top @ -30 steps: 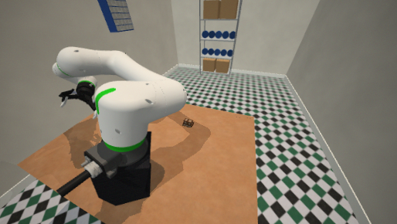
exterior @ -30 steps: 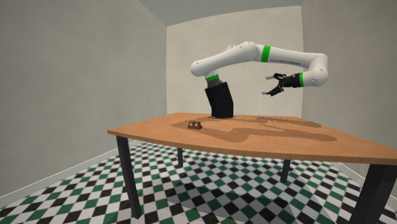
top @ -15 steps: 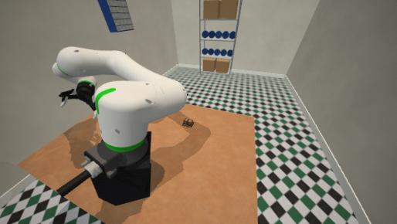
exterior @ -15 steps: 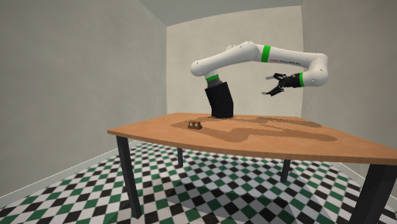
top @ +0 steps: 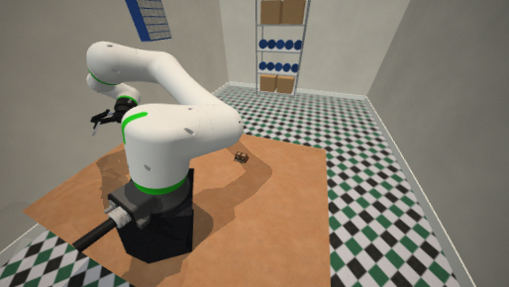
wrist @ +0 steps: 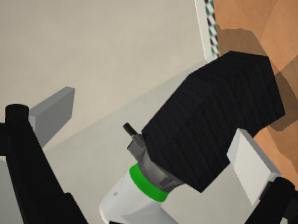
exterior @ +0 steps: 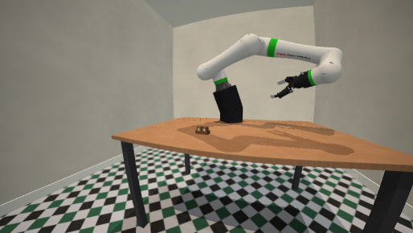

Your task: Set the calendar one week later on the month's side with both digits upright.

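Note:
The calendar, a small brown tray with two cubes point(top: 242, 157), sits on the wooden table on the far side of the robot's base; it also shows in the exterior view point(exterior: 203, 130), near the table's left edge. Its digits are too small to read. My gripper point(top: 99, 119) is open and empty, held high in the air far from the calendar; it also shows in the exterior view point(exterior: 281, 90). In the wrist view the gripper's fingers frame my own black base point(wrist: 213, 123), and the calendar is out of sight.
The robot's black base point(top: 158, 223) stands on the table near its front. A shelf with boxes and blue items point(top: 279, 45) stands at the back wall. A blue panel point(top: 149, 19) hangs on the left wall.

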Controlling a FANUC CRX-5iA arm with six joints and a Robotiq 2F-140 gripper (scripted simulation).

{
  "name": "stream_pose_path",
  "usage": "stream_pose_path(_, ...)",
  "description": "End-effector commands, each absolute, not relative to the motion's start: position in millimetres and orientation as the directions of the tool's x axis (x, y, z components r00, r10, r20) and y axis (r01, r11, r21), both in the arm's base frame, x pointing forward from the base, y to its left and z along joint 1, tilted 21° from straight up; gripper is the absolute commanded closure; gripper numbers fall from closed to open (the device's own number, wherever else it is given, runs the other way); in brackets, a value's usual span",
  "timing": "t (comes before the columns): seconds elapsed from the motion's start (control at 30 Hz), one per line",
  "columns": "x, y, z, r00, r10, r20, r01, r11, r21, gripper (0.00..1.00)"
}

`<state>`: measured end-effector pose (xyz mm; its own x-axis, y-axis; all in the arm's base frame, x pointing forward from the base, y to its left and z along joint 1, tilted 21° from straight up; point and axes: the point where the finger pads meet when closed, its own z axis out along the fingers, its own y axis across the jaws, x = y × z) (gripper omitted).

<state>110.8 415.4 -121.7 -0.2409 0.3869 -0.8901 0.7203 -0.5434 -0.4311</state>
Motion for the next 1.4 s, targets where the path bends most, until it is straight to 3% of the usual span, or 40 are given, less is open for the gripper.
stream_pose_path(0.0,125,412,-121,-0.140,0.406,-0.903,0.733,-0.571,-0.370,0.00)
stream_pose_path(0.4,220,365,-115,0.304,0.380,-0.874,0.701,-0.710,-0.065,0.00)
stream_pose_path(0.57,243,349,-113,0.396,0.364,-0.843,0.675,-0.737,-0.001,0.00)
stream_pose_path(0.97,347,256,-97,0.739,0.268,-0.618,0.499,-0.834,0.235,0.00)
stream_pose_path(1.37,420,159,-74,0.917,0.184,-0.355,0.312,-0.884,0.347,0.00)
